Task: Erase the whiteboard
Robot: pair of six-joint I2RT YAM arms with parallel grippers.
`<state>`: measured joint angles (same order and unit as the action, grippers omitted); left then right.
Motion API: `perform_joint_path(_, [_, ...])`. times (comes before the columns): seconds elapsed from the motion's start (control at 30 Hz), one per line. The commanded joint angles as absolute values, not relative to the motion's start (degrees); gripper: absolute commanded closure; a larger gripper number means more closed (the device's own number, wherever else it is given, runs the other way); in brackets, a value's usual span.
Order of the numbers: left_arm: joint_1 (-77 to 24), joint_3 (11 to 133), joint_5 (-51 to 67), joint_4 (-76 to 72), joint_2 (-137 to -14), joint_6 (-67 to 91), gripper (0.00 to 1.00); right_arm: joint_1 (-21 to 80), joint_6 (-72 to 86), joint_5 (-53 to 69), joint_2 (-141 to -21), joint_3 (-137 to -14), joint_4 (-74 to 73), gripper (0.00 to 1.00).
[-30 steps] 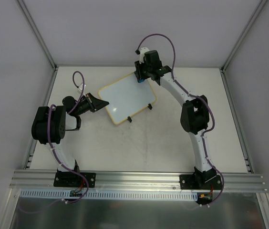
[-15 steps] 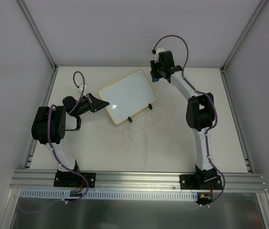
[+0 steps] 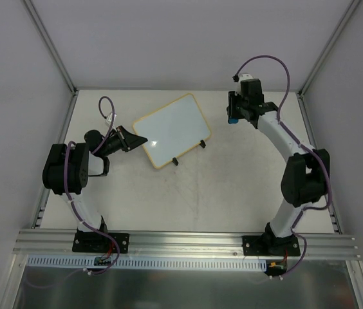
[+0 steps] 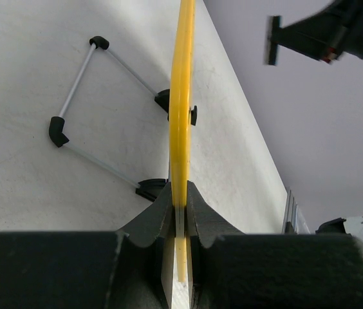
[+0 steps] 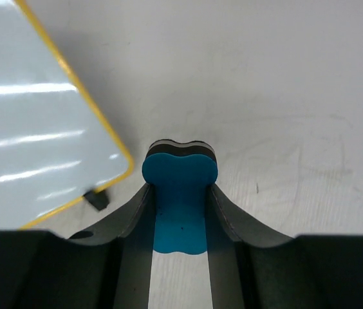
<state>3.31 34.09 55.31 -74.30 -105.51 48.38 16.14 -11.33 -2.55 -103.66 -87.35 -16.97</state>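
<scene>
The whiteboard (image 3: 172,129), white with a yellow frame and two black clip feet, sits tilted at the back middle of the table. No marks show on its face. My left gripper (image 3: 135,139) is shut on the board's left edge. The left wrist view has the yellow frame (image 4: 181,96) edge-on, pinched between the jaws of the left gripper (image 4: 180,206). My right gripper (image 3: 233,118) hovers to the right of the board, apart from it, shut on a blue eraser (image 5: 180,170). In the right wrist view a corner of the whiteboard (image 5: 33,129) lies at the left.
The board's wire stand (image 4: 78,84) with black feet rests on the table behind it. Grey enclosure walls (image 3: 168,38) surround the table, and an aluminium rail (image 3: 181,241) runs along the near edge. The right arm (image 4: 336,32) shows at the top right of the left wrist view.
The right arm has swung to the right with the eraser, from the board's far edge to a spot beside the board. The left gripper and the board have not moved.
</scene>
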Motion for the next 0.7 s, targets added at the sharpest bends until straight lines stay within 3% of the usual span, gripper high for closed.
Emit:
perform_joint_path(0.0, [2.9,34.2,57.0,-96.3,-103.5,46.8,1.0,17.1,-4.5,-1.9,-95.5,-79.4,-18.4,1.0])
perform_joint_path(0.3, [2.9,34.3,56.9,-96.3,-103.3,47.1,1.0,20.2,4.0,-1.7,-89.9,-62.4,-24.2,1.0])
perform_joint_path(0.67, [2.9,33.9,56.9,-96.3,-102.8,47.1,1.0,22.6,3.4,-2.6,-84.7,-48.0,-18.5,1.0])
